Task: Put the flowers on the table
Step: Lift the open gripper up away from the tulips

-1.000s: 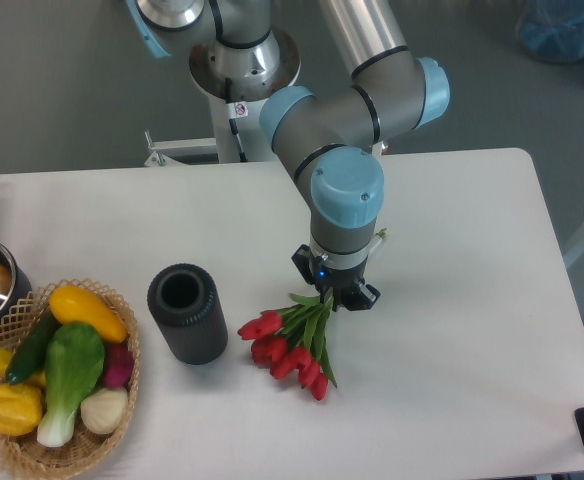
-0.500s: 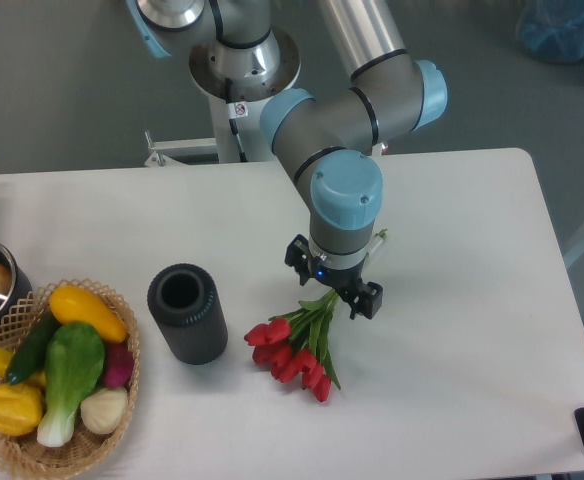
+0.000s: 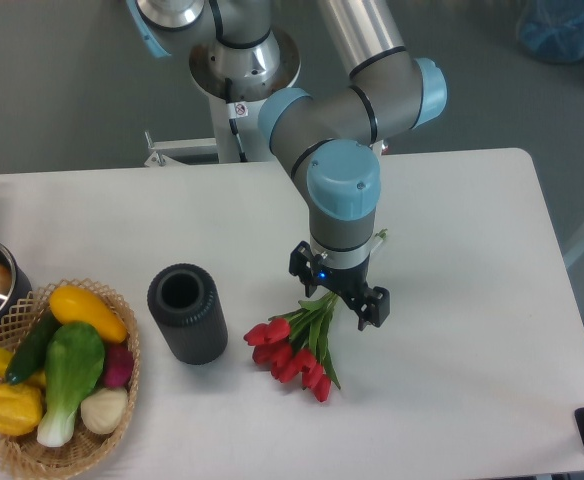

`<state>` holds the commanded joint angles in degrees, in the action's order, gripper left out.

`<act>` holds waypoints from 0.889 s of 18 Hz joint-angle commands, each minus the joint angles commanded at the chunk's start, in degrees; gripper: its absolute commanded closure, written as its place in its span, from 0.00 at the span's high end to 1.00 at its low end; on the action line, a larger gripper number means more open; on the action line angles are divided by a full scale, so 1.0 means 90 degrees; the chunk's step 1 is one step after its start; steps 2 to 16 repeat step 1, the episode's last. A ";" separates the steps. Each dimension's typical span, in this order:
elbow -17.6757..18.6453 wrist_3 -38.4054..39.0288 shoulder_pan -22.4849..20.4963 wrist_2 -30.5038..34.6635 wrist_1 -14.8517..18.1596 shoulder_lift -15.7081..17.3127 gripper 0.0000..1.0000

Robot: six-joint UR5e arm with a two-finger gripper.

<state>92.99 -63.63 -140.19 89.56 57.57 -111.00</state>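
Flowers (image 3: 295,351) lie flat on the table (image 3: 452,240), nearer its front edge, beside the black cylinder (image 3: 187,313). My tool (image 3: 339,296) has spread and released the stems; placement looks done.

Red tulips (image 3: 294,352) lying flat (heads fanned), white table (image 3: 472,300)

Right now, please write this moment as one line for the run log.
claw: open, above stem ends | flowers: lying on table, released | black cylinder: upright, left of flowers | task: looks done
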 joint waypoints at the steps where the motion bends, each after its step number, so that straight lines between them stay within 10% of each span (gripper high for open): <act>1: 0.0000 0.0010 0.0000 0.0000 0.0000 0.0000 1.00; 16: 0.0000 0.0010 0.0000 0.0000 0.0000 0.0000 1.00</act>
